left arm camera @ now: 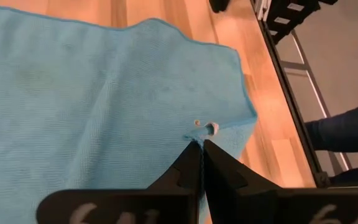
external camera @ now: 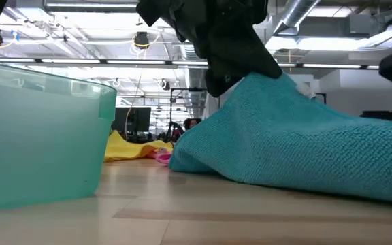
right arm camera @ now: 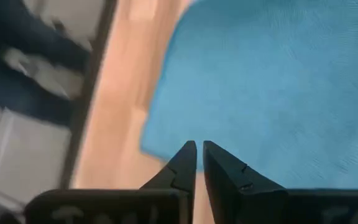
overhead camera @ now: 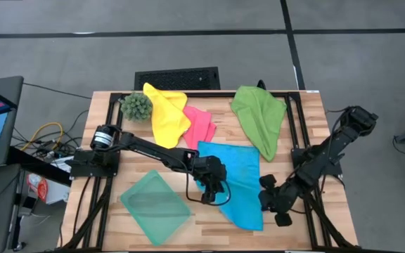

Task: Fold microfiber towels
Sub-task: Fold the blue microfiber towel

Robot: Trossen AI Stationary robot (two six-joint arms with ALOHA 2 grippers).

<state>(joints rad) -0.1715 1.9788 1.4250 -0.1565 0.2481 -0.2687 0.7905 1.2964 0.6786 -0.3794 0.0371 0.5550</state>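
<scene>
Nearest you at the table's front left lies the translucent teal tray (overhead camera: 155,206). Moving right, your left gripper (overhead camera: 209,191) has its fingers clenched on the left edge of the blue towel (overhead camera: 234,184), which is tented up off the wood there. Further right, your right gripper (overhead camera: 273,204) sits just beside the blue towel's right edge, fingers nearly together with a thin gap and nothing between them. Along the back lie the yellow towel (overhead camera: 164,112), pink towel (overhead camera: 200,124) and green towel (overhead camera: 260,117).

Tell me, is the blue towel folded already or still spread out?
Spread, not folded. The blue towel lies mostly as one layer on the table; the left gripper, shut on its edge, lifts that edge into a ridge.
</scene>
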